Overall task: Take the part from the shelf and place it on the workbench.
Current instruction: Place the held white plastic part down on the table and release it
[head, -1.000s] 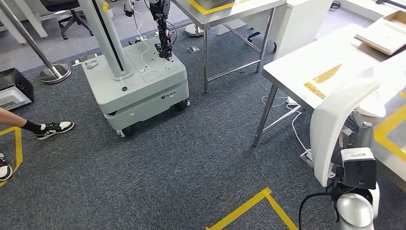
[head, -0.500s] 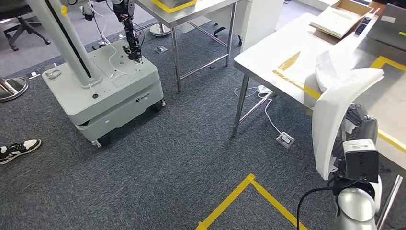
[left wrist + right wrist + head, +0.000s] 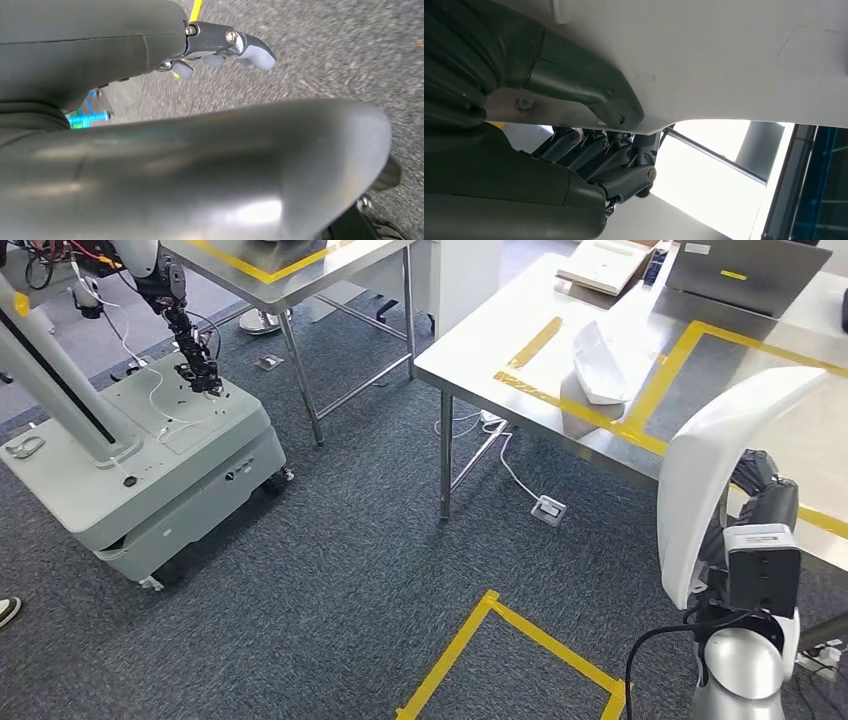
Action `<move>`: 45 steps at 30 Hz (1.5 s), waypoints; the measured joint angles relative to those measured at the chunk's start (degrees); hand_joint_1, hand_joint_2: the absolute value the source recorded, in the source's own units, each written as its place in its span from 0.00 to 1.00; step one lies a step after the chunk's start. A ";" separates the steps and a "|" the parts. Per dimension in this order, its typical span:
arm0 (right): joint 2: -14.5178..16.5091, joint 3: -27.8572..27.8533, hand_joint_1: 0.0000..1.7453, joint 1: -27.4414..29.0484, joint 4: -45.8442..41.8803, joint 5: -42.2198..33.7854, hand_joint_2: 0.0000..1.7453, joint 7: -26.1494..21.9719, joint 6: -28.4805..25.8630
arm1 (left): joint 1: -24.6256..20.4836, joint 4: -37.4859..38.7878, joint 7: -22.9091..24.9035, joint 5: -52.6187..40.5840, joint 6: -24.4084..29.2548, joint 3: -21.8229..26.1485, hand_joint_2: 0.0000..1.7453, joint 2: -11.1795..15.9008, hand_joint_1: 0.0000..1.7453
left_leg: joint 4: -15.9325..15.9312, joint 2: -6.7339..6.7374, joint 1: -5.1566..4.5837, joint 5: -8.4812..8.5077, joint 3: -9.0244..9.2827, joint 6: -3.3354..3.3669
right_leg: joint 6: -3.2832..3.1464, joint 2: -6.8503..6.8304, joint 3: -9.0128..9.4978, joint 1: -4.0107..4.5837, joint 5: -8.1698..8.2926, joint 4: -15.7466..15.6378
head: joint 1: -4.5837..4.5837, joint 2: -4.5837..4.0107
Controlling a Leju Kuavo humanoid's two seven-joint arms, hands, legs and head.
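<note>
The right hand (image 3: 589, 145) grips the white curved part (image 3: 715, 455), thumb on one face and dark fingers (image 3: 624, 177) curled under its edge; in the head view the part stands upright at the lower right of the frame. The left hand (image 3: 220, 47) holds nothing, its fingers loosely extended above grey carpet. The steel workbench (image 3: 480, 350), marked with yellow tape, fills the upper right and carries a second white part (image 3: 600, 365). A grey wheeled base (image 3: 150, 470) sits at the left.

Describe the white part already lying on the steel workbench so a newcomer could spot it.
Find the steel workbench on the right, marked with yellow tape. The white part lies there between strips of the tape. Unlike the flat cardboard box farther back, it is curved and shell-like.
</note>
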 joint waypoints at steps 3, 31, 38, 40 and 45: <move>0.26 -0.69 1.00 0.55 -0.98 0.15 1.00 0.05 0.18 | -0.13 0.02 0.02 -0.16 0.00 0.00 0.00 -0.09 0.00 | -3.23 -1.34 -0.03 0.66 1.50 0.53 | 1.52 2.11 -0.92 -0.12 0.49 0.10 | -0.05 0.00; 1.48 -2.67 1.00 1.83 -3.51 0.74 1.00 0.21 2.25 | 0.33 -0.02 -1.79 -1.85 0.59 -0.02 0.00 -0.81 0.00 | -1.30 0.48 0.04 0.41 0.82 -0.15 | -0.26 0.02 -0.31 0.30 0.41 -0.02 | 0.41 -0.01; 1.73 -2.70 1.00 2.11 -3.64 2.42 1.00 0.55 -1.22 | 0.40 -0.02 -1.86 -2.31 0.59 -0.07 0.00 -0.95 0.00 | -4.07 0.16 -0.04 1.44 1.58 1.00 | -1.40 1.41 -1.04 0.29 1.56 -0.63 | 0.50 -0.01; 1.78 -2.74 1.00 2.13 -3.64 2.83 1.00 0.55 -1.78 | 0.41 -0.02 -1.96 -2.34 0.59 -0.07 0.00 -0.95 0.00 | -4.06 0.11 -0.17 1.54 1.49 1.35 | -1.96 1.30 -0.98 0.31 1.72 -0.85 | 0.51 -0.01; 1.90 -2.75 1.00 2.11 -3.64 3.14 1.00 0.55 -2.22 | 0.48 -0.02 -2.30 -2.37 0.79 -0.07 0.00 -0.96 0.00 | -3.91 0.02 -0.42 1.56 1.34 1.76 | -0.84 1.12 -0.74 0.17 2.00 -1.44 | 0.51 -0.01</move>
